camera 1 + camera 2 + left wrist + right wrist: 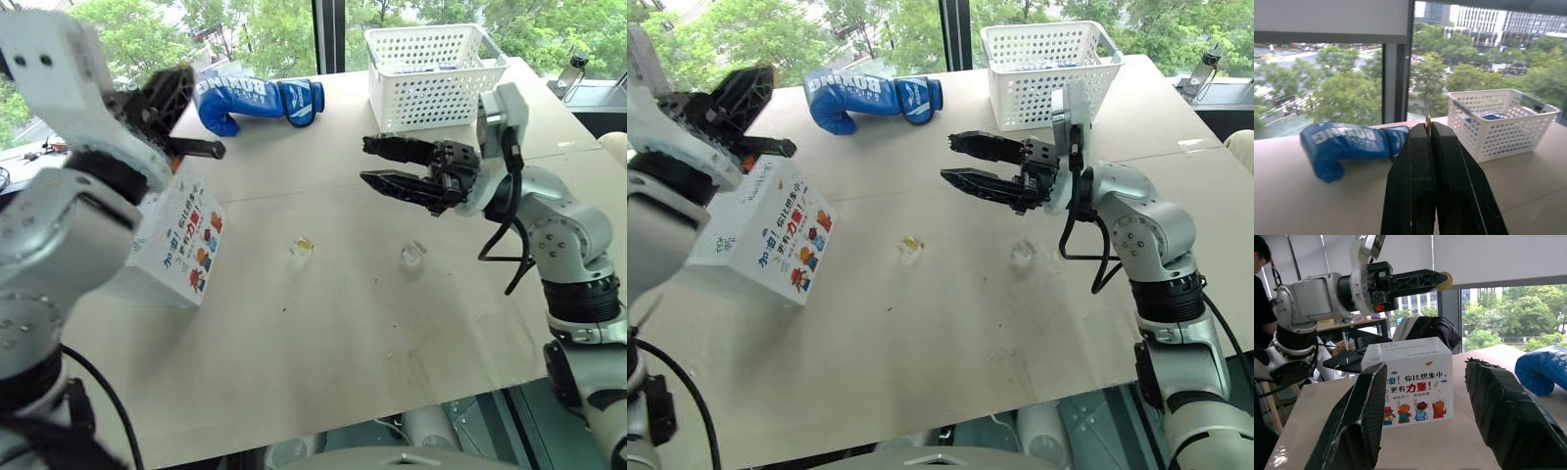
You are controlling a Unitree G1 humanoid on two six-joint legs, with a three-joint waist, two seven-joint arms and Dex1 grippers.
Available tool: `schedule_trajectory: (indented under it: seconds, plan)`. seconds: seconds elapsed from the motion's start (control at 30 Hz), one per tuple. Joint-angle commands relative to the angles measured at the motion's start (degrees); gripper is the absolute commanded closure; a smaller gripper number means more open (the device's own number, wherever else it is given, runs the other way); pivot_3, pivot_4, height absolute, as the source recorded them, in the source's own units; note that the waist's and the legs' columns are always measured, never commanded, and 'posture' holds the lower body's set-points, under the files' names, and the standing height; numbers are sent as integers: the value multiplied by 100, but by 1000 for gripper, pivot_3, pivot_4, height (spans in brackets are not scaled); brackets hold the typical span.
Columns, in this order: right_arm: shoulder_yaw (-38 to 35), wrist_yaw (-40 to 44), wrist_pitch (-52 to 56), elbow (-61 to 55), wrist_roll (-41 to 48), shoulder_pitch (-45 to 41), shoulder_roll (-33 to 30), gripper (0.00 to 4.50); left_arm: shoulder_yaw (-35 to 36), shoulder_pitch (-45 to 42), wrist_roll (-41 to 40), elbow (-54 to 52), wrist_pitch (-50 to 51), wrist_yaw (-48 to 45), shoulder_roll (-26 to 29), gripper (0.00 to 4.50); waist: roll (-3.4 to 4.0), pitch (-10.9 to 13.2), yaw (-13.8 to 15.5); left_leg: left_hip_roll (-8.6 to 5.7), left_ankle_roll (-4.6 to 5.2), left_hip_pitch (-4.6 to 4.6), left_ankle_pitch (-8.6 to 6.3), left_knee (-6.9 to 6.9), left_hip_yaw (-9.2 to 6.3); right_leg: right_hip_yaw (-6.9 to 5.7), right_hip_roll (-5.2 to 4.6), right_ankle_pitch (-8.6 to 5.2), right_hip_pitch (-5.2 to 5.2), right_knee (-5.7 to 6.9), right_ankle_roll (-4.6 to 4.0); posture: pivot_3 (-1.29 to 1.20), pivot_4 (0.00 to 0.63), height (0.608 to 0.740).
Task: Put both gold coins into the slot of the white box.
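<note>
Above the white box (759,235) at the table's (950,333) left edge, the left pincer (1442,280) is clenched on a gold coin (1445,281). Mid-table, another gold coin (911,244) sits in a clear holder. The right pincer (965,162) hangs released.

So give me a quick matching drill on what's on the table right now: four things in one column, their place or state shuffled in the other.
Things:
1. left gripper
2. right gripper
3. blue boxing glove
4. white box

States:
A. open, holding nothing
B. lying at the table's far edge by the window
C. shut on a gold coin
D. standing under the left gripper, cartoon side facing the table's middle

Pairs: 1-C, 2-A, 3-B, 4-D
</note>
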Motion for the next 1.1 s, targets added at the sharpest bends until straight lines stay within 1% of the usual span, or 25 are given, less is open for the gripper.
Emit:
schedule_trajectory:
  seconds: [0.03,0.07,0.13,0.2,0.27,0.47,0.57,0.77,1.1]
  plan:
    - [-81,159,-72,-149,-63,-112,76,1783,359,281,-290,58,290,412,418,4500,3,1,-28,-1,0,1,0,-2,1,2,-2,0,0,-1,0,0,150,721]
    - [-80,178,-65,-143,-89,-119,104,1783,460,489,-305,64,351,411,472,4500,5,1,-35,-2,0,2,0,-5,5,6,-2,0,-2,-1,0,0,150,721]
    - [-99,192,-31,-139,-94,-132,157,1783,725,1049,-91,0,528,254,538,4500,5,1,-37,0,-1,2,0,-7,4,6,1,0,-6,2,0,0,150,721]
    - [-119,177,34,-192,-64,-127,200,1783,1182,1862,182,-145,702,-125,449,4500,8,3,-53,2,-3,2,1,-7,5,7,4,0,-8,3,0,0,150,721]
    - [-136,166,93,-236,-52,-129,223,1783,1599,2436,325,-236,766,-484,372,4500,9,4,-49,5,-5,0,1,-9,8,10,7,0,-16,6,-1,0,150,721]
    - [-181,47,293,-430,60,-154,286,1783,2369,3404,797,-232,995,-1361,330,4500,8,3,-4,-1,-6,-4,2,-5,7,6,-1,0,-15,7,-2,0,150,721]
    - [-191,-26,365,-508,87,-166,332,1783,2528,3585,933,-152,1079,-1529,281,4500,8,3,-16,-2,-6,-4,2,-5,8,7,0,0,-14,8,-2,0,150,721]
    - [-187,-108,380,-512,52,-180,431,1783,2581,3721,1039,-42,1196,-1753,156,4500,8,3,-23,0,-6,-3,2,-5,7,7,-1,0,-14,10,-2,0,150,721]
    - [-209,-51,313,-470,-32,-56,455,1783,2850,3922,1445,41,1457,-1988,49,4500,11,1,-35,0,-7,3,2,-4,11,12,-1,0,-15,20,-2,0,150,721]
